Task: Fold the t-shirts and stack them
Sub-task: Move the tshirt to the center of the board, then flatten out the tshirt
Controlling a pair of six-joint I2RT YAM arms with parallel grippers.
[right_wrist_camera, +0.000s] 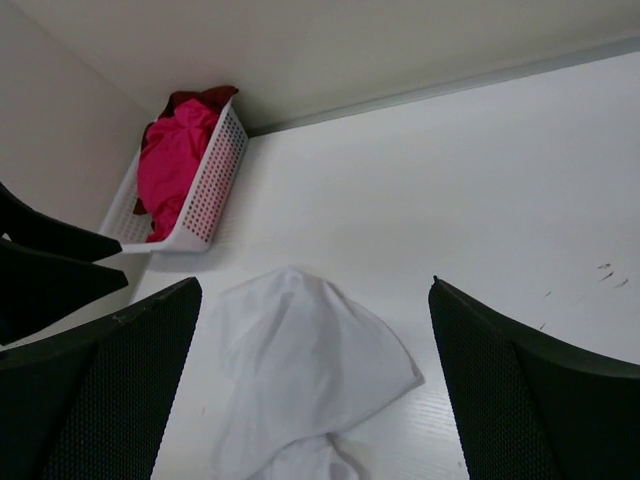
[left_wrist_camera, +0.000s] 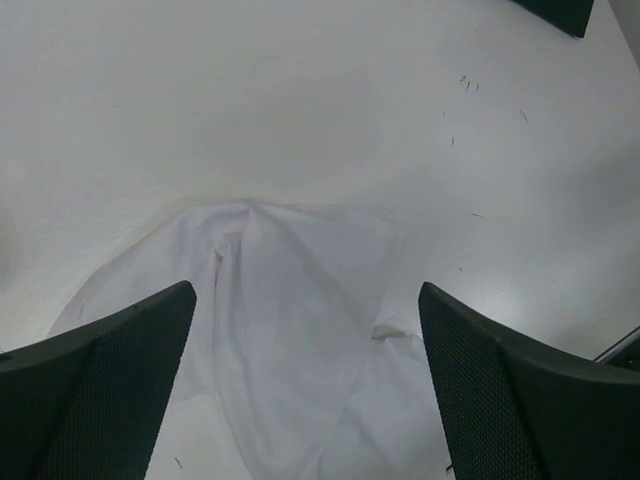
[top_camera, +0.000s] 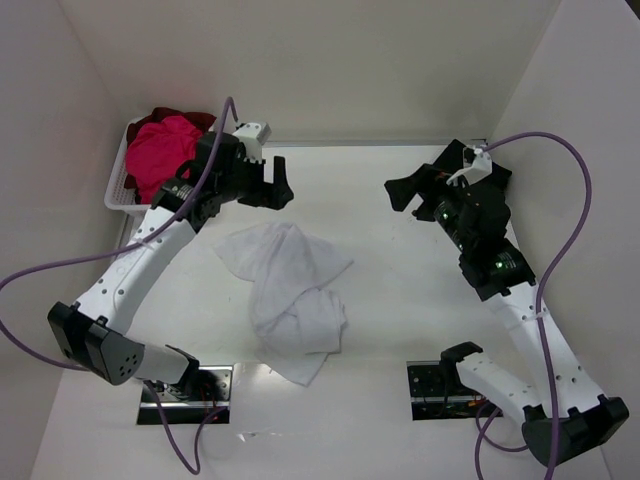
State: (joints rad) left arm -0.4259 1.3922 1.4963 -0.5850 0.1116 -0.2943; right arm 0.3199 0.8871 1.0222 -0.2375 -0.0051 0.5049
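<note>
Shirts lie in two places: the white shirt point(top_camera: 290, 295) sits crumpled right of the basket point(top_camera: 117, 192), the pink shirt point(top_camera: 163, 160) inside it. The white one looks soft, light and floppy, so pinch a corner. The left gripper point(top_camera: 283, 187) and right gripper point(top_camera: 398, 197) are wide apart, holding nothing.

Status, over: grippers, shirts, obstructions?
Left gripper open, right gripper open, both empty. White t-shirt crumpled mid-table, unfolded. Pink t-shirt and dark red t-shirt in basket. Nothing blocking.

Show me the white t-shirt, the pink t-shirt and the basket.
white t-shirt point(top_camera: 290, 290), top view, middle of the crumpled heap.
pink t-shirt point(right_wrist_camera: 172, 165), right wrist view, middle of the bunched fabric.
basket point(right_wrist_camera: 212, 180), right wrist view, its perforated side wall.
</note>
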